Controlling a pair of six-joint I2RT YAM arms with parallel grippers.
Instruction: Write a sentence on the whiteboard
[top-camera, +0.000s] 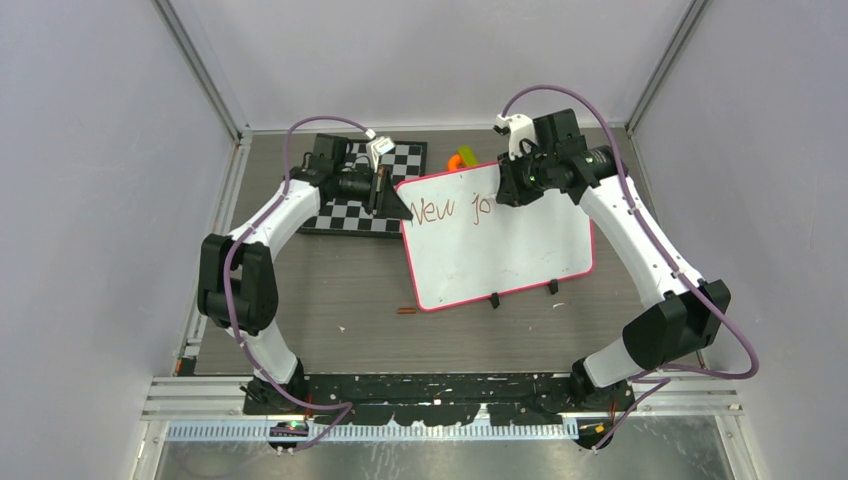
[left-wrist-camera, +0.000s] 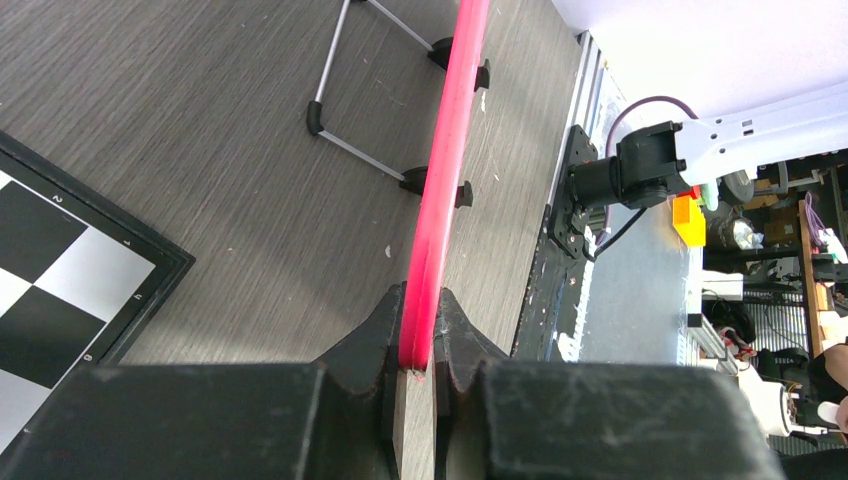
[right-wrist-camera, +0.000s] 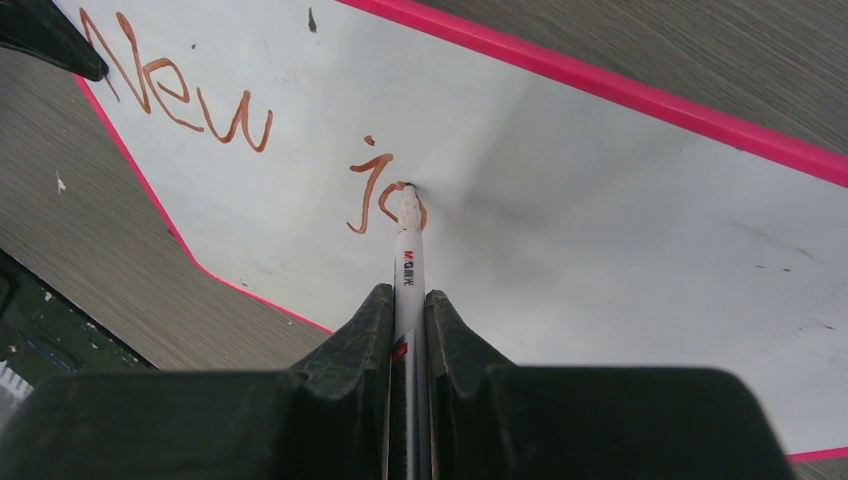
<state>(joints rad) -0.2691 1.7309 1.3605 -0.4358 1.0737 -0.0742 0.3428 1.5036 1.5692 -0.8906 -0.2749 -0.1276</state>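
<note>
Currently the large white pink-rimmed rectangular whiteboard (top-camera: 510, 250) sits on the grey wood-grain desk (top-camera: 330, 290), its rim clenched by the left pincer (left-wrist-camera: 420, 310), while the right pincer (right-wrist-camera: 408, 300) grasps a slim white marker pen (right-wrist-camera: 408, 245), tip on the reddish-brown handwritten sentence (right-wrist-camera: 180, 100), which reads only "New jo", so most remains unwritten; no containers show.

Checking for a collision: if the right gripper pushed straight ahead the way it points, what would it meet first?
The whiteboard. The right gripper clamps a marker whose tip appears to touch the board's surface, so the marker would press in first.
</note>
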